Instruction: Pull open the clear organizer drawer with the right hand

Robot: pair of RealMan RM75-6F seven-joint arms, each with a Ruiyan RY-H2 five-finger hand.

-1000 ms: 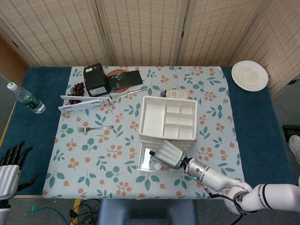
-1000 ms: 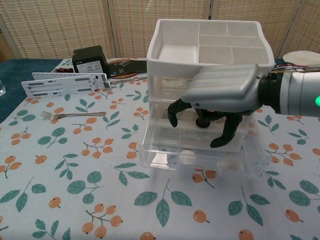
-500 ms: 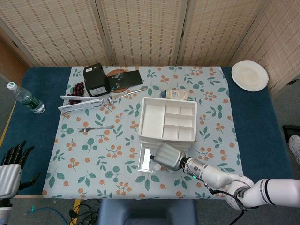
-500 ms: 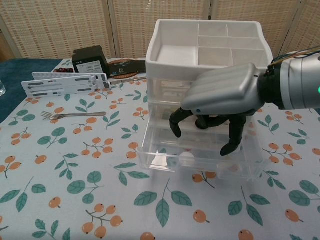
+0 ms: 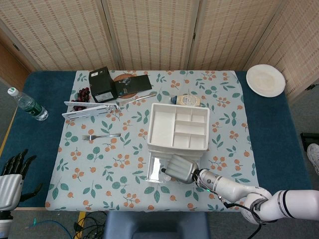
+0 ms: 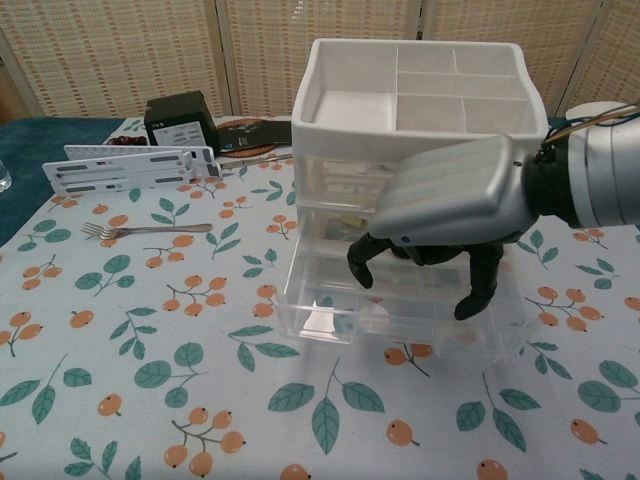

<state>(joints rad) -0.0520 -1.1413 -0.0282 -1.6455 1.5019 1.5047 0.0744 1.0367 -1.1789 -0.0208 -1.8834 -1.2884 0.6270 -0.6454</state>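
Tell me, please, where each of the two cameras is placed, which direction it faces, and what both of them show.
Head view: sits high, looks steeply down on the whole table; shows the right hand with its arm, and the left hand at the bottom left corner.
Chest view: sits low at the near table edge, looks forward toward the screens; shows only the right hand and wrist.
Both show the right hand over the drawer of the clear organizer, plus the fork.
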